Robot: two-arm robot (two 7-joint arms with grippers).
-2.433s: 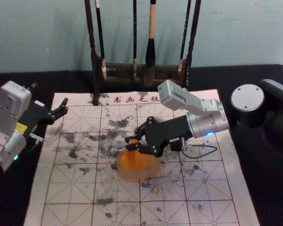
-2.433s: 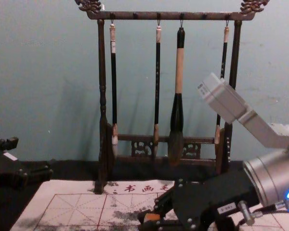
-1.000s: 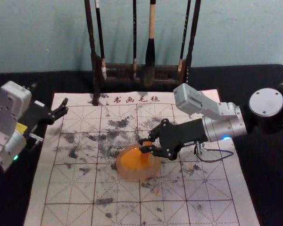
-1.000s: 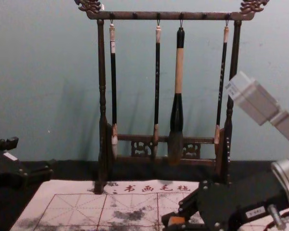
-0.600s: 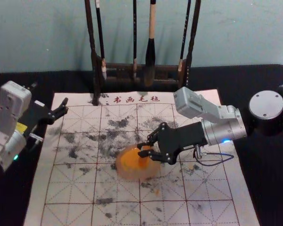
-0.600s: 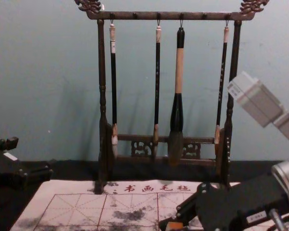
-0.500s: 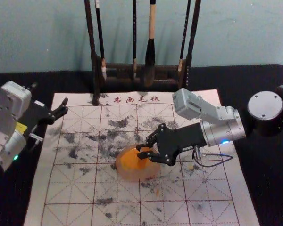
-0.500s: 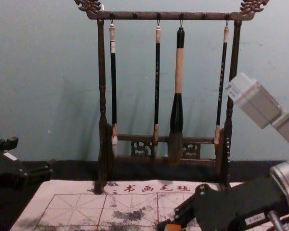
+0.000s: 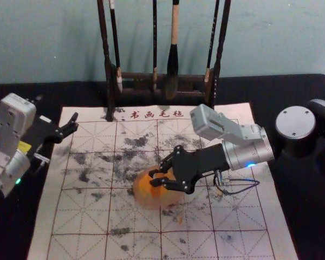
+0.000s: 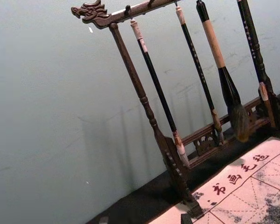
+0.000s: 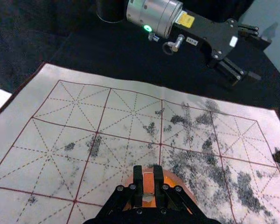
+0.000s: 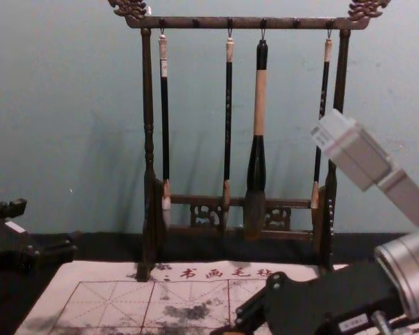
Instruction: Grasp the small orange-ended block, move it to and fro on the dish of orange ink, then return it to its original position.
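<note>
Now, your right gripper (image 9: 153,178) has slid across the dish (image 9: 144,199) toward the robot's left, reversing its earlier shift to the right. You would take this as another pass of the to-and-fro stroke, so the inking seems to be under way, with the return still to come.

The gripper is clamped on the block (image 11: 148,181), an orange-ended piece pinched upright between its two fingers. Directly beneath the fingertips lies the orange ink (image 9: 145,189), in the round dish on a gridded, ink-spotted mat (image 9: 81,219). You cannot tell whether the block's lower end touches the ink; the fingers hide it.

Well apart, on the far left of the working gripper, your left gripper (image 9: 73,122) is parked with its fingers spread. Beyond both stands a rack (image 12: 148,139) of hanging brushes.

Next, you would keep the strokes low and inside the rim; drifting too far could nudge the dish or drip ink on the mat.
</note>
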